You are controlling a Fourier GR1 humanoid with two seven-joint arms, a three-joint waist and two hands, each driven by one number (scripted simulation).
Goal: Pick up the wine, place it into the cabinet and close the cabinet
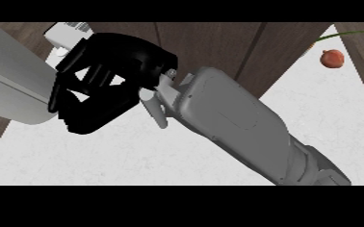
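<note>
Right hand (107, 84) raised at upper left, grey forearm (241, 130) running in from lower right. Fingers curled round nothing visible; a pale object with grey stripes behind them, mostly hidden, not the wine. Dark wood cabinet (213, 48) behind. Red fruit (332, 58) on white counter (142, 158), far right.
</note>
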